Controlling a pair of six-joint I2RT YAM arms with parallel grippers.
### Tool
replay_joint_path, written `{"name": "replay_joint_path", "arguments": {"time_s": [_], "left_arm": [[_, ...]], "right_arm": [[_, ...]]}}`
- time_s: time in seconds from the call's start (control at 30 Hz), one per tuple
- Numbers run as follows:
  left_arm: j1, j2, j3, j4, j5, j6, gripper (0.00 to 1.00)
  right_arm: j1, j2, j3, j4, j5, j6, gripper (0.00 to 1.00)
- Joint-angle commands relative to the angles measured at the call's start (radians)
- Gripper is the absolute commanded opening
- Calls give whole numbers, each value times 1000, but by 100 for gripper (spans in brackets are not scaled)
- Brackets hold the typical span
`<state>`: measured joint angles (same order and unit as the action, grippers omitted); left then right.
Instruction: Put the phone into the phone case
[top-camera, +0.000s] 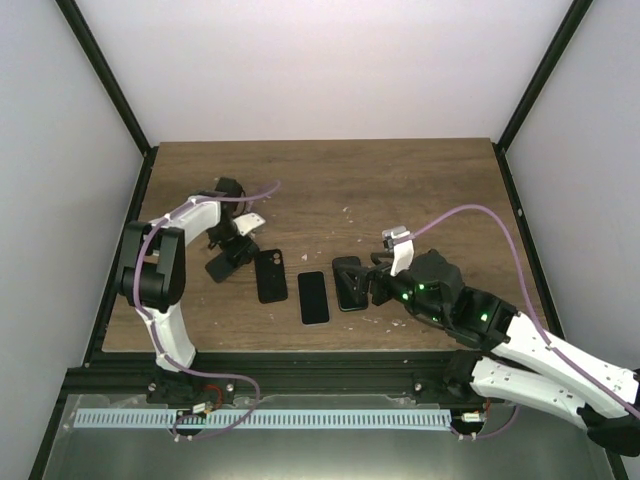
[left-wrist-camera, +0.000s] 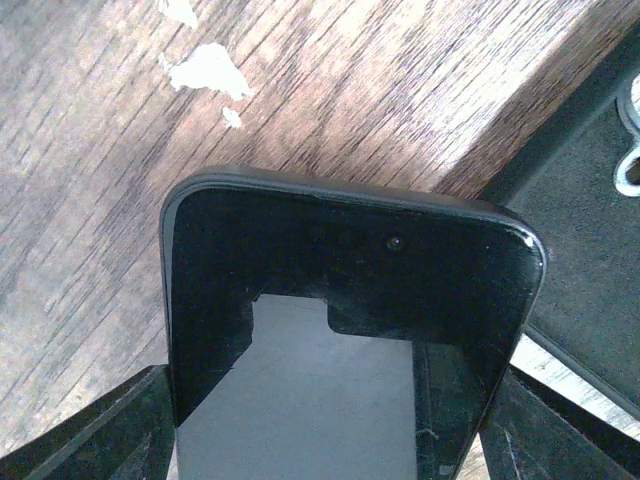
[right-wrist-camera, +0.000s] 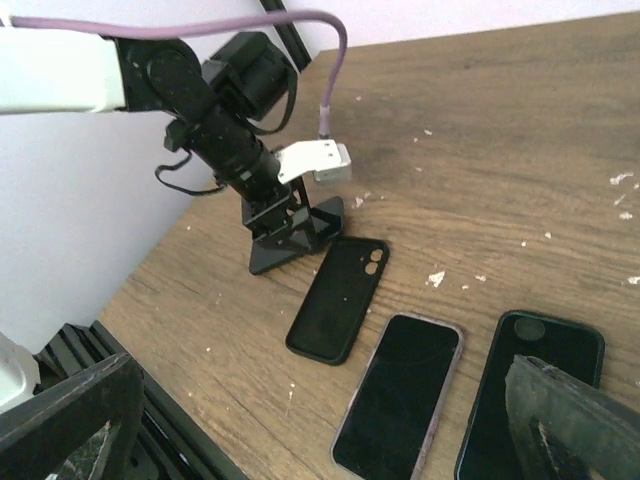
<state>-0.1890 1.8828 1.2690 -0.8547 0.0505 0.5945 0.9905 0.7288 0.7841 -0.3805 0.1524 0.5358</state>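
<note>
The phone (top-camera: 313, 297) lies screen up at mid-table, dark and glossy (right-wrist-camera: 400, 395). A clear rim runs round its edge, which looks like the phone case; its back is hidden. My left gripper (top-camera: 228, 258) is at the left, shut across the width of another phone, black-rimmed (left-wrist-camera: 340, 300), whose end tilts just above the wood. Its fingers (left-wrist-camera: 100, 440) flank that slab on both sides. My right gripper (right-wrist-camera: 320, 420) hangs open to the right of the phone, with nothing between its fingers (right-wrist-camera: 570, 420).
An empty black cover with two camera holes (top-camera: 270, 275) lies between the left gripper and the phone. A black slab with a corner cutout (top-camera: 347, 290) sits under the right gripper. White flecks dot the wood; a black frame rail (right-wrist-camera: 90, 350) borders the table.
</note>
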Motion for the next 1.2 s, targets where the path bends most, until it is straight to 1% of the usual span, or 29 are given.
{"name": "replay_joint_path", "arguments": {"time_s": [0.0,0.27,0.33,0.47,0.57,0.63,0.73,0.83,0.93,1.17], "left_arm": [[1,-56,-2,1,27,-75,54],[-1,-112,11,-2,141,-221,50],[0,-129,7,5,168,-262,47],[0,-168,-38,43,220,-330,45],[0,-158,-42,49,212,-408,42],[-2,-148,-42,33,249,-422,42],[-2,-163,-44,34,220,-449,42],[-3,-166,-34,26,241,-500,41],[-15,-180,-57,25,284,-555,40],[-28,-205,-106,16,284,-705,35]], "right_arm": [[-5,-7,-11,-14,-15,46,100],[-4,-14,2,-14,12,47,100],[-5,-11,-11,-2,8,62,100],[-4,-5,-54,36,-29,108,100],[-4,2,-81,69,-53,142,100],[-4,10,-86,88,-75,160,100],[-4,19,-86,94,-99,164,100],[-5,23,-75,75,-96,157,100],[-4,19,-70,71,-87,152,100],[-5,11,-88,101,-89,173,100]]}}
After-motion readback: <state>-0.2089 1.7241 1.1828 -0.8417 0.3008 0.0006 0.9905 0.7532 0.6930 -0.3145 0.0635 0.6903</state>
